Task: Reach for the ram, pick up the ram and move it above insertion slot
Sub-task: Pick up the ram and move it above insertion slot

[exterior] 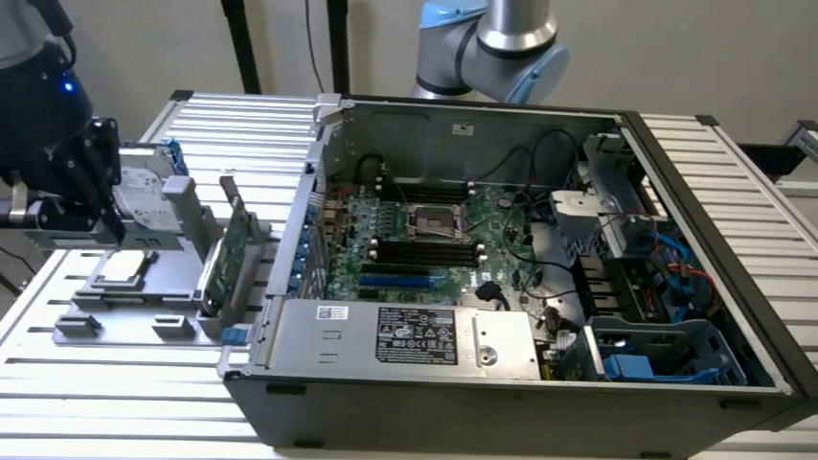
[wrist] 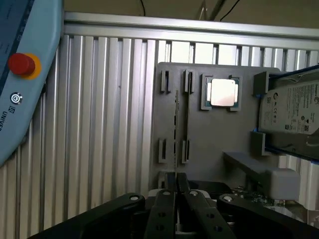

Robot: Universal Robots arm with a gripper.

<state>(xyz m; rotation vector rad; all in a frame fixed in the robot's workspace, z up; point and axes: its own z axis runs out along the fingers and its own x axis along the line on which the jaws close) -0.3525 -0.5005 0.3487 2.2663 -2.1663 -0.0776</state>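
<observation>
In the wrist view the hard drive [wrist: 291, 112] and the teach pendant [wrist: 22, 74] run off the frame's edge. The ram [wrist: 175, 124] is seen edge-on as a thin line, its chips too small to tell. In the exterior view the gripper [exterior: 102, 216] is cropped at that view's left.

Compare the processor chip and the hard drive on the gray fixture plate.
The processor chip is small and square; the hard drive is far larger and oblong. The chip's top is plain silver with a green rim; the drive's carries a printed label. The chip lies flat in a recess; the drive sits between raised holders. Both rest on the gray fixture plate.
</observation>
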